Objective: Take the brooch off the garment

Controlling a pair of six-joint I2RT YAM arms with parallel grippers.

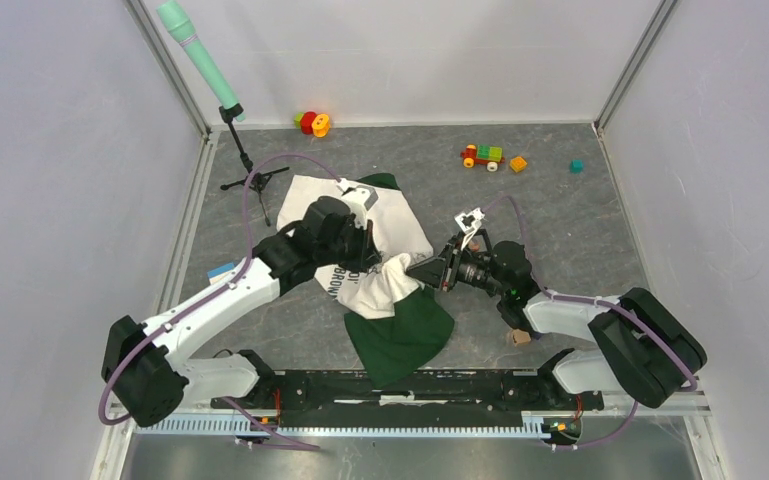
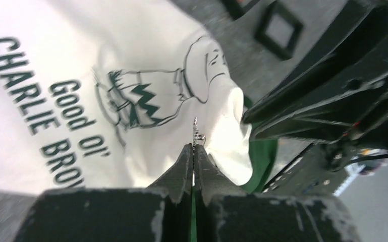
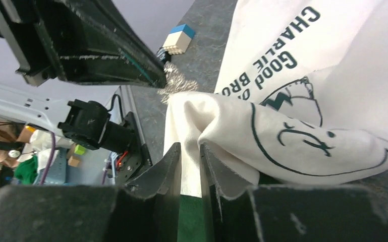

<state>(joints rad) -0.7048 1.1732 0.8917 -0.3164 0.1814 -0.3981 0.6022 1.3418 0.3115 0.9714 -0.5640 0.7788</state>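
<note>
The garment (image 1: 385, 225) is a white T-shirt with black "Good Ol' Charlie Brown" print and dark green parts (image 1: 400, 335), lying crumpled mid-table. My left gripper (image 1: 370, 258) is over its print, and in the left wrist view (image 2: 194, 147) it is shut on the brooch (image 2: 196, 130), a thin silvery pin sticking out past the fingertips. The brooch also shows as a glittery bit in the right wrist view (image 3: 176, 82), right at a raised white fold. My right gripper (image 1: 415, 270) pinches that fold (image 3: 207, 118), its jaws nearly closed (image 3: 190, 148).
A blue and white block (image 1: 222, 270) lies left of the shirt. A tripod (image 1: 250, 180) with a green tube (image 1: 198, 55) stands at the back left. Toys (image 1: 313, 123), a toy car (image 1: 482, 155) and small blocks (image 1: 518, 163) lie at the back. A tan block (image 1: 518, 337) lies under the right arm.
</note>
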